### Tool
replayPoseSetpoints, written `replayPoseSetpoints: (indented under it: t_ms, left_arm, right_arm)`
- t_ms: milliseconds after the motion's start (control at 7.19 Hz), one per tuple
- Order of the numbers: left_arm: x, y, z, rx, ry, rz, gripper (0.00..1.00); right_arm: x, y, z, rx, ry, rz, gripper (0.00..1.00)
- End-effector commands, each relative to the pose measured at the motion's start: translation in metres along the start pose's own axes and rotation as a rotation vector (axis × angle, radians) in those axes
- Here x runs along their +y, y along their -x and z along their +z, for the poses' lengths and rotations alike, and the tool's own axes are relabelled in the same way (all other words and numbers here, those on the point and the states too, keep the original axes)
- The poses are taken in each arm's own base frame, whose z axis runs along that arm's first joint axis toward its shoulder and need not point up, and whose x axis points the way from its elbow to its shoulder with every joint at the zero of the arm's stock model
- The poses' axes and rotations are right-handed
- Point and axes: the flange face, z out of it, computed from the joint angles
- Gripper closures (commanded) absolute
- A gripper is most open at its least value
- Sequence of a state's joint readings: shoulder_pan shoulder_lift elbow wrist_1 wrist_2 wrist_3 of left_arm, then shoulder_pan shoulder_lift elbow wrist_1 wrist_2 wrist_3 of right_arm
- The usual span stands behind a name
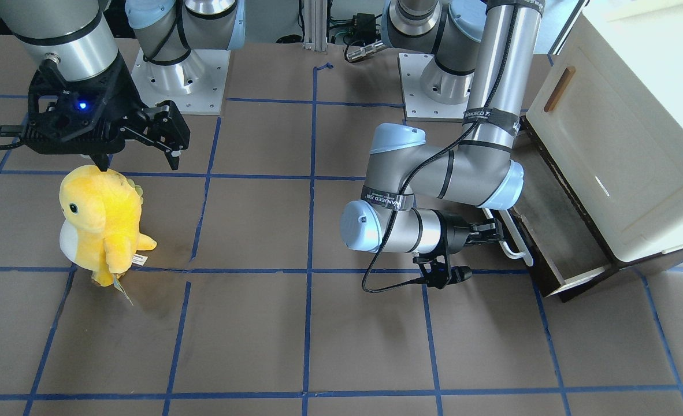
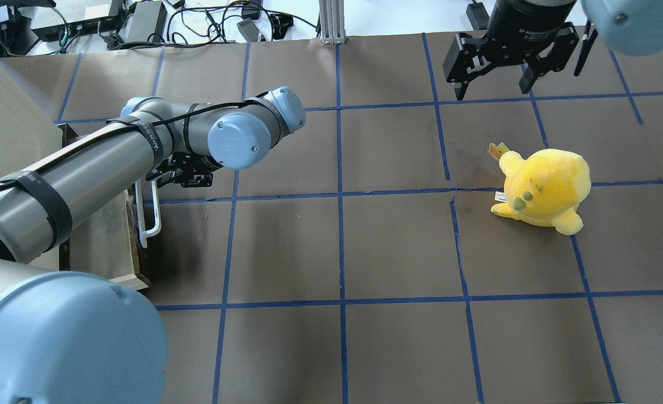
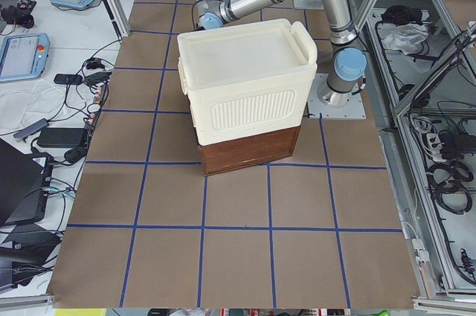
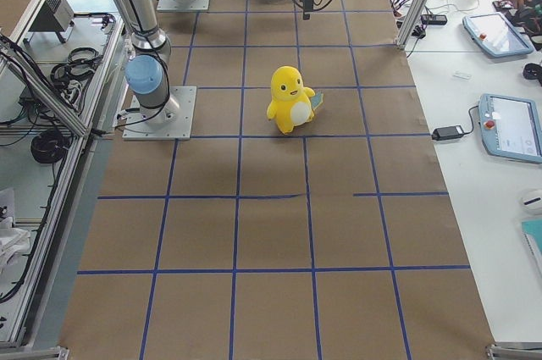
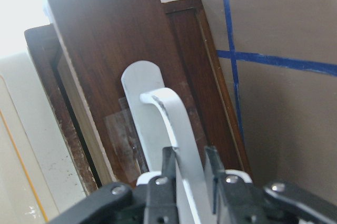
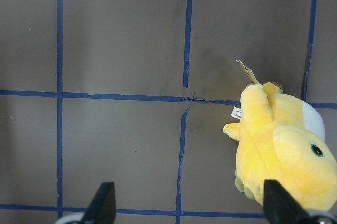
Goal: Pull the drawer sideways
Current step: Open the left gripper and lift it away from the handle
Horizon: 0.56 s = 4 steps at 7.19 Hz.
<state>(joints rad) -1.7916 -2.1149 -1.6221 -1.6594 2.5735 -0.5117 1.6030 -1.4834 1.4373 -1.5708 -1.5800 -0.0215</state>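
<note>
The drawer [image 1: 558, 237] is shown partly drawn out from beneath the cream cabinet [image 1: 624, 144], its pale inside exposed and its dark front turned toward the open table. The left gripper [image 5: 189, 158] is closed on the white bar handle [image 5: 168, 124]: in the left wrist view one of the fingers [image 5: 168, 166] is pressed to each side of the bar, near one of its ends, with no gap seen. From the fingers the bar's long axis runs straight ahead along the drawer front, and the drawer body lies directly beyond the bar, on the cabinet side. The coming pull is therefore judged to run across the bar's length, away from the cabinet and level with the table, so that the drawer slides rather than twists; the off-centre hold may invite some skewing. The right gripper [image 2: 491, 87] is spread wide and holds nothing, hanging near a yellow plush toy [image 1: 101, 222], well apart from the drawer; the left arm is plainly the nearer.
</note>
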Motion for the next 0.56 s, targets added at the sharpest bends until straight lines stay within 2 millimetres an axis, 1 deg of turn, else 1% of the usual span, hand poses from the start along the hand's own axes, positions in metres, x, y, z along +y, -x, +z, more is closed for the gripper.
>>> replayPoseSetpoints:
  t_ms: [0, 139, 278, 417]
  left_arm:
    - [0.0, -0.0003, -0.002, 0.001, -0.004, 0.023, 0.83]
    - [0.0013, 0.0001, -0.0031, 0.002, -0.005, 0.024, 0.78]
    - [0.002, 0.0017, -0.0044, -0.003, -0.01, 0.026, 0.38]
    - [0.0041, 0.0056, -0.0061, 0.002, -0.012, 0.021, 0.18]
  right_arm:
    - [0.0, 0.0, 0.0, 0.0, 0.0, 0.0, 0.0]
    - [0.0, 0.0, 0.0, 0.0, 0.0, 0.0, 0.0]
    - [0.0, 0.0, 0.0, 0.0, 0.0, -0.002, 0.0]
    - [0.0, 0.0, 0.0, 0.0, 0.0, 0.0, 0.0]
